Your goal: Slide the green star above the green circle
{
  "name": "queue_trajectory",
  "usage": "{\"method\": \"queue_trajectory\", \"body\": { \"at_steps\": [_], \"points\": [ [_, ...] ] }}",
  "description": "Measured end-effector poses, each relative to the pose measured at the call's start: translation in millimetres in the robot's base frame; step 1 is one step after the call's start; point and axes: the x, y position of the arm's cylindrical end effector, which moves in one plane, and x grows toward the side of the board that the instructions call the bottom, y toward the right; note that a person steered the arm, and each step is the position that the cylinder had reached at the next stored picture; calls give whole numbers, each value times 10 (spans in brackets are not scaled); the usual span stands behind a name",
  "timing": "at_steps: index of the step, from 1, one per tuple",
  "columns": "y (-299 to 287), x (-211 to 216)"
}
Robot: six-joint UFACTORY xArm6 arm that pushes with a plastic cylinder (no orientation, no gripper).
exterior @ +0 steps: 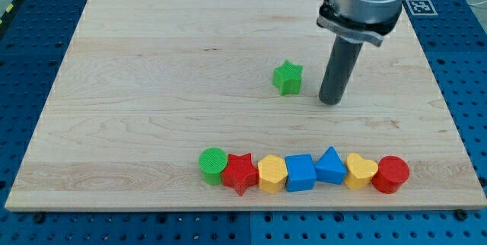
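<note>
1. Near the view's upper right, my tip [331,102] rests on the wooden board [152,85], just to the right of the green star [288,77], with a narrow strip of bare wood between them; it touches no block and holds nothing, being only a plain dark rod under a grey metal collar.
2. Well below the star, a row of seven blocks runs along the board's lower edge, each touching or nearly touching the next.
3. From the view's left the row reads: green circle [213,162], red star [240,172], yellow hexagon [272,173], blue cube [300,173], blue triangle [330,165], yellow heart [360,170], red cylinder [391,173].
4. The green star sits to the upper right of the green circle, well apart from it, roughly over the yellow hexagon and blue cube.
5. Around the board lies a blue perforated table [30,55].
</note>
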Motion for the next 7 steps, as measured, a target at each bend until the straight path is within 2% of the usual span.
{"method": "queue_trajectory", "body": {
  "at_steps": [1,3,5,6,7],
  "points": [
    [-220,-233],
    [-1069,-268],
    [-1098,-753],
    [-1175,-699],
    [-1320,-465]
  ]
}}
